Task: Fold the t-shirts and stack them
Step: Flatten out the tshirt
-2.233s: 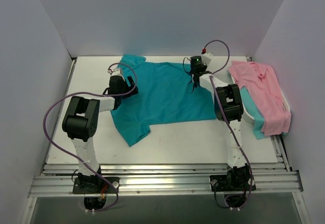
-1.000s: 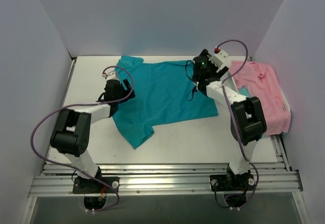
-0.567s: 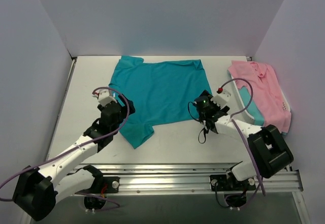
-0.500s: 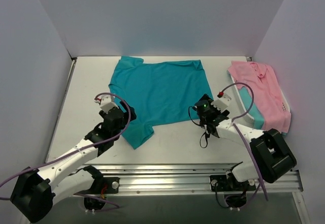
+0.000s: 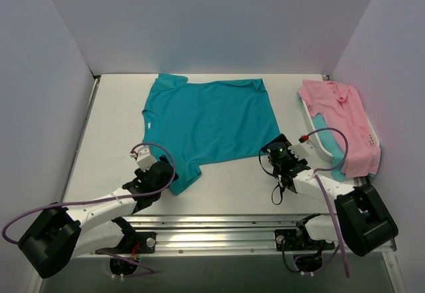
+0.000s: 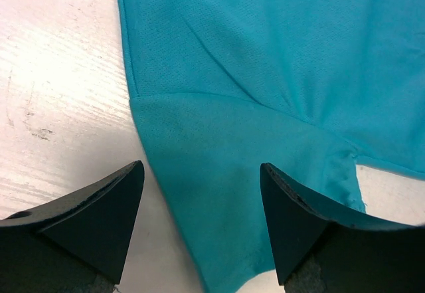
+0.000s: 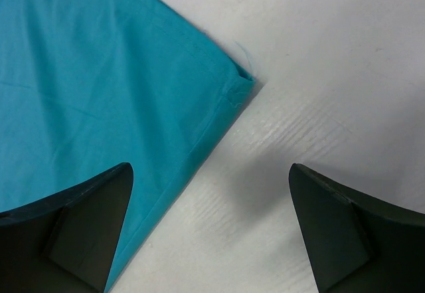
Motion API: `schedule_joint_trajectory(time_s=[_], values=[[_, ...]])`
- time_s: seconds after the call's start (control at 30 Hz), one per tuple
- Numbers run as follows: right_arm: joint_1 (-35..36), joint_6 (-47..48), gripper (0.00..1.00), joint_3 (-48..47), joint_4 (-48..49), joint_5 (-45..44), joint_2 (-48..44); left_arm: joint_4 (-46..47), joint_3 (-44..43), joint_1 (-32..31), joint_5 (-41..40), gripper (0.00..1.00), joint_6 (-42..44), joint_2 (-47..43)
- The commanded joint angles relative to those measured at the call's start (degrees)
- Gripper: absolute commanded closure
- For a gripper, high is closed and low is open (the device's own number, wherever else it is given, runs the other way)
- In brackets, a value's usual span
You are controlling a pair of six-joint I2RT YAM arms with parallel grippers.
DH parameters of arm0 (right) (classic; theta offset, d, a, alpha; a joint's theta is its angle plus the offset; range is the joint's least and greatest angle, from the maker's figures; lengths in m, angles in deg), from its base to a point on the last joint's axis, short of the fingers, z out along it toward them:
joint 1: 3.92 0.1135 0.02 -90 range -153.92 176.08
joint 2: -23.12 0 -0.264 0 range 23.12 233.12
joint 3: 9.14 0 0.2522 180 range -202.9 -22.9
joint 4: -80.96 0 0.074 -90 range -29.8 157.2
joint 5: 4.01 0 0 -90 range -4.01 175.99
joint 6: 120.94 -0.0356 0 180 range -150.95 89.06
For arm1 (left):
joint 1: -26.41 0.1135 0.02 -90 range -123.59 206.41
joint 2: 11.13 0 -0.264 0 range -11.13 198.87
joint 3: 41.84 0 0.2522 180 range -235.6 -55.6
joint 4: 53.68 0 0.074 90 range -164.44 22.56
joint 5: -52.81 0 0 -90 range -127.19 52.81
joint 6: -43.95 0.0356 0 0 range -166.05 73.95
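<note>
Teal t-shirt: it lay flat and open on the bench, neck toward my left, hem toward my right, not yet folded.
Left hand: fingers were spread and empty, low over the near sleeve, which ran between them.
Right hand: it was spread wide and holding nothing, with the near hem corner just ahead of the gap and bare bench under most of it.
Handling: I judged the cloth light, thin and limp. It would sag and drag from any single pinch, and a smooth weave like that could slip from a shallow bite.
Where to take hold: the stitched edges looked best to me, meaning the sleeve cuff or shoulder seam on my left and the doubled hem corner on my right. I would lift both together so the fold fell straight.
Tray: a white rim showed at the right edge of the bench, apparently a shallow tray.
Tray contents: a pink shirt was draped across it, with a second teal shirt showing from beneath. How neatly either was folded I could not tell.
</note>
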Motion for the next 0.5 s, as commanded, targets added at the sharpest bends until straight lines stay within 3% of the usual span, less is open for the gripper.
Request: schedule_joint_trajectory(time_s=[0.0,0.27,0.47], values=[[-1.52,-0.96,0.0,-0.12,4.08,2.87,5.14,5.72,-0.82,-0.35,-1.27,0.21,-3.08,3.77],[-4.6,0.01,0.0,-1.45,10.49,5.95,14.28,9.06,-1.7,-0.43,0.47,0.21,-5.46,9.84],[-5.04,0.89,0.01,-2.41,10.94,5.25,15.52,7.67,-3.45,-0.61,4.96,0.29,-5.81,11.61]])
